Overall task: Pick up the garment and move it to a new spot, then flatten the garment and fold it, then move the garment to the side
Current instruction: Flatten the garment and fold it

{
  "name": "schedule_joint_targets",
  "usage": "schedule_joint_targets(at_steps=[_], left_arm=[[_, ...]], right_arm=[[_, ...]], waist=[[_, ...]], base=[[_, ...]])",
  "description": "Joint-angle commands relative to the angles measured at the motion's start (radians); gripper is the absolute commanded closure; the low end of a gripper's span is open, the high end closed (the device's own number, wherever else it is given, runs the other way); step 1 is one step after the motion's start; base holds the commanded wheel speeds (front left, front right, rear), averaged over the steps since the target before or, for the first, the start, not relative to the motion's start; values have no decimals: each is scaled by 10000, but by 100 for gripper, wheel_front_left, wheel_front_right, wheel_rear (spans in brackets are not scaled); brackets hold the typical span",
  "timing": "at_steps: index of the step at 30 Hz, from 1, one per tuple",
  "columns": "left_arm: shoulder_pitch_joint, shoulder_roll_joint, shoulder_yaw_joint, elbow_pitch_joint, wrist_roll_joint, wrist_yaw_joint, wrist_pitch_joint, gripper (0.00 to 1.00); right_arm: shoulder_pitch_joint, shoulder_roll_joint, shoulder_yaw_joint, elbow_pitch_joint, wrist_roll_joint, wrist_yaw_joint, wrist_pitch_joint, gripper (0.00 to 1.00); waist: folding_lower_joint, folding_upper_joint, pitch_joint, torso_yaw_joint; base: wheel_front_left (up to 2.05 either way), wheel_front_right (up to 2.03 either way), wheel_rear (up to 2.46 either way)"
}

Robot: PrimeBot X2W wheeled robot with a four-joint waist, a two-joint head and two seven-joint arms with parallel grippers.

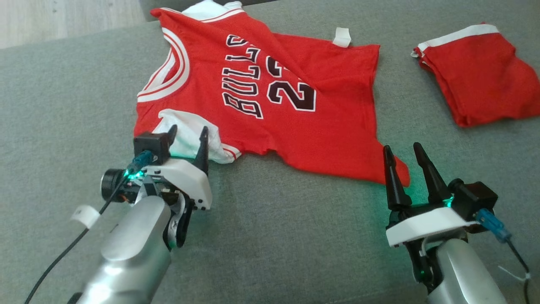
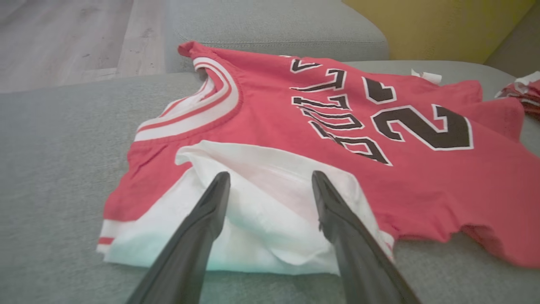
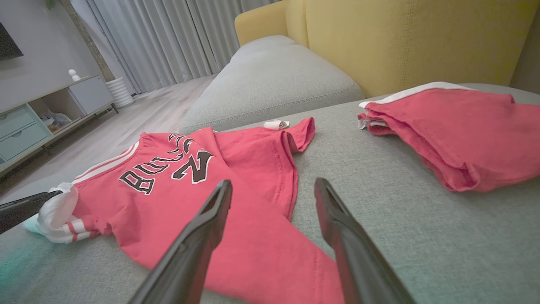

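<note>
The red jersey lies on the grey sofa with its printed side up, so the black letters and the number can be read. It is mostly spread out but not flat: a fold runs across the number, and the edge near the robot is wavy. The neck opening with white stripes points to the robot's left and the hem to its right. A small white label sticks out at the far edge. The left gripper has its two fingers apart, with the tips over the white sleeve part at the near left corner of the jersey; whether they touch the cloth is not clear. The right gripper also has its fingers apart, at the near right corner of the jersey. In the right wrist view one finger is over the red cloth and the other over the bare sofa. Folded red shorts with a white band lie on the same seat, well apart from the jersey, on the robot's right. Behind them stands a yellow backrest.
</note>
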Motion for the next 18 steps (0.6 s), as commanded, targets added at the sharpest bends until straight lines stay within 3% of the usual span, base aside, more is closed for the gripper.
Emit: schedule_joint_targets(at_steps=[1,9,18], left_arm=[[-501,286,292,-176,74,110,-143,0],[-437,459,327,-86,160,483,-203,0],[-690,389,244,13,-64,224,144,0]], right_arm=[[-188,-12,196,-247,40,-9,-107,0],[-115,-12,209,-160,42,-9,-107,0],[-270,-12,382,-120,89,-9,-107,0]], waist=[[-1,0,-29,56],[-1,0,-35,342],[-1,0,154,188]], base=[[0,0,0],[0,0,0],[0,0,0]])
